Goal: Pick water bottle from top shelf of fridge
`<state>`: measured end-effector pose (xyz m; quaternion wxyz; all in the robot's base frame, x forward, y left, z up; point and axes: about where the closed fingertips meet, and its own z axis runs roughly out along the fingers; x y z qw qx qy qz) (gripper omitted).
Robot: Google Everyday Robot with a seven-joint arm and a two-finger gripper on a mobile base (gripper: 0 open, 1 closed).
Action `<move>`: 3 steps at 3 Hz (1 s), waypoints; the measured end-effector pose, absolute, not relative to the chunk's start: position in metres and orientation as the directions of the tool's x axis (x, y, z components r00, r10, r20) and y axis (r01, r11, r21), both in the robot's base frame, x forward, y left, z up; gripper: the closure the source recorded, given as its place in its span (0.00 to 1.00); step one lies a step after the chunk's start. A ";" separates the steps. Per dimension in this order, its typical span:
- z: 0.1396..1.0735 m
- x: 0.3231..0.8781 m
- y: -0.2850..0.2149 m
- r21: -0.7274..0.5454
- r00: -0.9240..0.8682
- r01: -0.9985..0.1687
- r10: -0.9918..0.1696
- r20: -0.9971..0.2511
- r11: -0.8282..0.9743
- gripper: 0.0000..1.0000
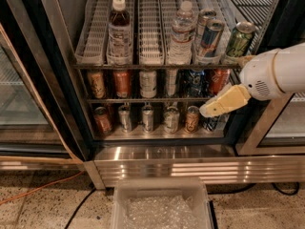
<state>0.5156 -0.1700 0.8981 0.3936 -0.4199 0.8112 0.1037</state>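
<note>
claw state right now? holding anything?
Claw: wide open; nothing visibly held. Low right, before the bottom cans; water bottle untouched on top shelf.

We log our arm [279, 73] at the right edge of the camera view: a bulky white housing, rounded at the wrist. Our gripper [220, 104], cream-coloured, juts from its lower left side, slanting down and leftward, tip lowest. Position: mid-height, right of centre.
</note>
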 end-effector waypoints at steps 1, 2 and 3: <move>0.901 0.535 -0.164 -0.132 -0.341 -0.716 -0.507 -0.791 0.686 0.00; 0.901 0.535 -0.164 -0.132 -0.340 -0.715 -0.508 -0.792 0.686 0.00; 0.903 0.540 -0.150 -0.132 -0.319 -0.692 -0.464 -0.826 0.710 0.00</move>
